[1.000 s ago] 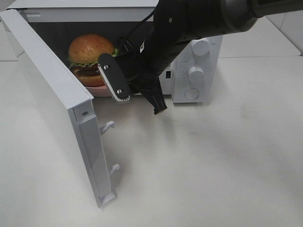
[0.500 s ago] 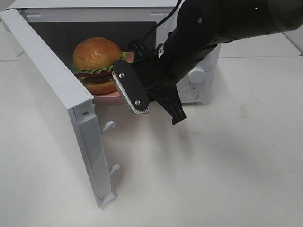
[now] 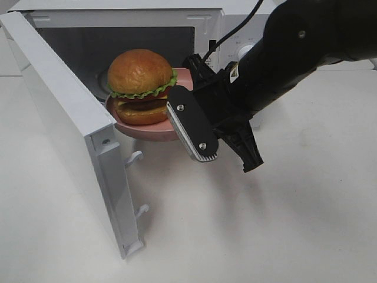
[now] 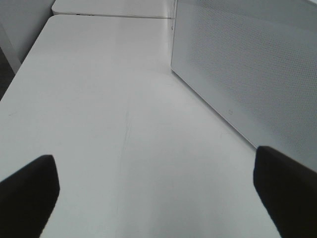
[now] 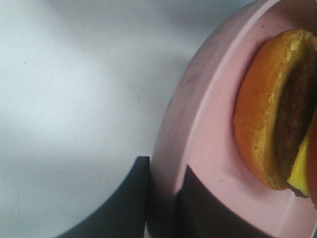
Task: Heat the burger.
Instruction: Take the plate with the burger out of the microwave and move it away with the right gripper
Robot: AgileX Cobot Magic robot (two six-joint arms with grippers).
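The burger (image 3: 141,85), with a golden bun, green lettuce and a dark patty, sits on a pink plate (image 3: 144,131) held tilted at the mouth of the white microwave (image 3: 118,16). My right gripper (image 3: 181,121) is shut on the plate's right rim, reaching in from the right. In the right wrist view its dark fingers (image 5: 124,203) pinch the pink plate (image 5: 208,148) rim, with the burger (image 5: 270,119) beside them. My left gripper (image 4: 154,161) is open over bare table and holds nothing. It does not show in the exterior high view.
The microwave door (image 3: 65,118) stands wide open to the left, its two latch hooks (image 3: 134,158) sticking out over the table. In the left wrist view a perforated white microwave panel (image 4: 247,74) is close by. White table (image 3: 265,224) lies in front and to the right.
My right arm has drawn back toward the front right, carrying the plate and burger from deep in the microwave cavity to its opening. The left gripper has stayed open.
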